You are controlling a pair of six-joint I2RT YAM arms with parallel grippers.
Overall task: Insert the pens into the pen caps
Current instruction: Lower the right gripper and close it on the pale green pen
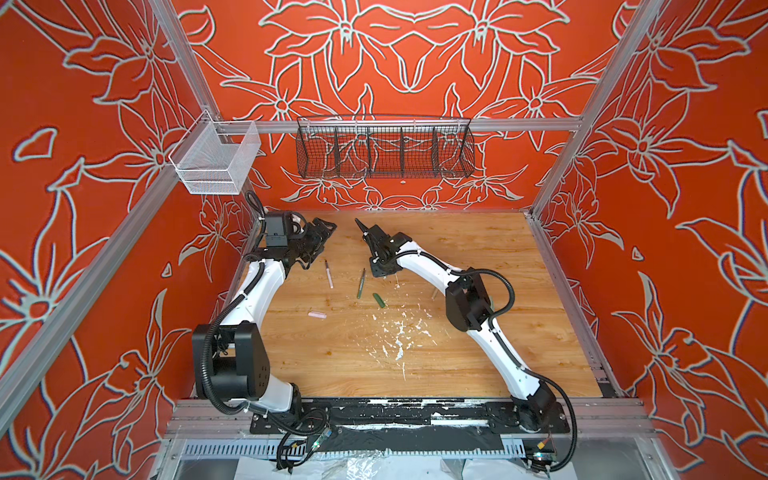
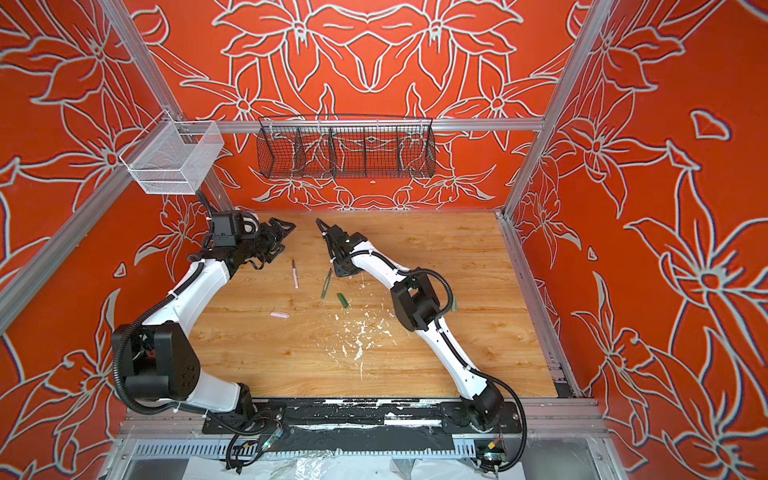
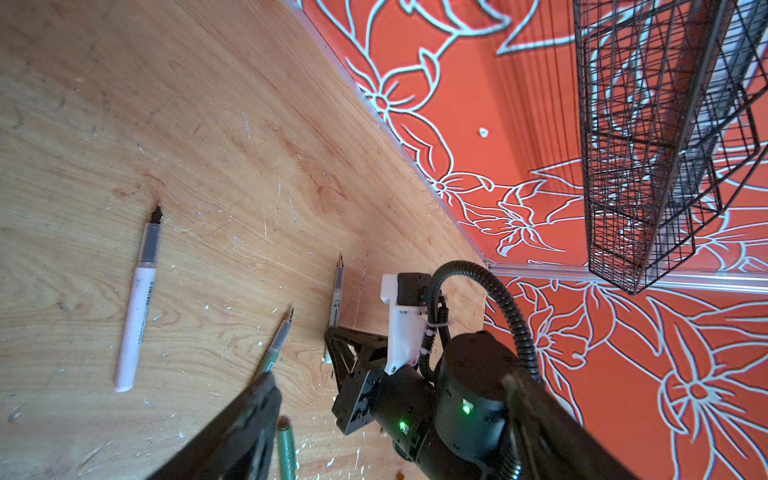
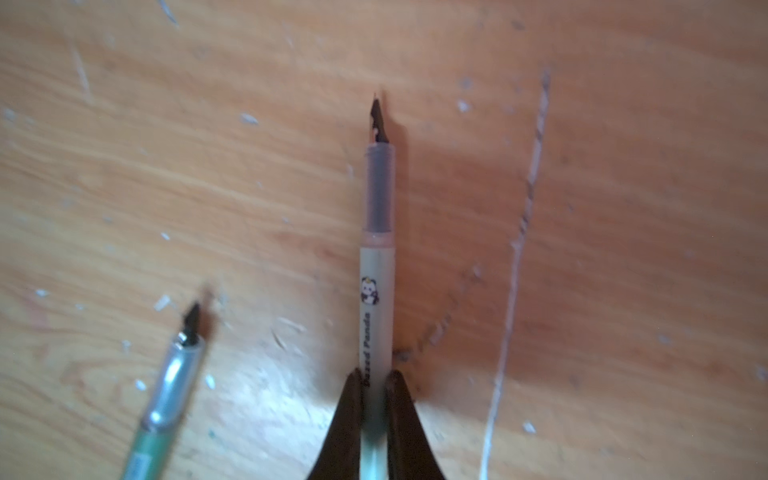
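My right gripper (image 4: 376, 376) is shut on a light green pen (image 4: 377, 270) with a panda print, dark tip pointing toward the back wall, low over the wooden table (image 1: 478, 257). In both top views this gripper (image 1: 365, 229) sits near the back centre. The left gripper (image 1: 328, 228) stands open and empty just left of it. A pale pink pen (image 1: 328, 274), a dark green pen (image 1: 361, 284), a dark green cap (image 1: 379, 300) and a pale pink cap (image 1: 316, 314) lie on the table. A light green cap (image 2: 454, 303) shows beside the right elbow.
A black wire basket (image 1: 384, 147) hangs on the back wall and a white mesh basket (image 1: 216, 160) on the left rail. White paint flecks (image 1: 399, 332) scatter mid-table. The right arm's wrist (image 3: 415, 399) lies between my left fingers (image 3: 249, 415) in the left wrist view.
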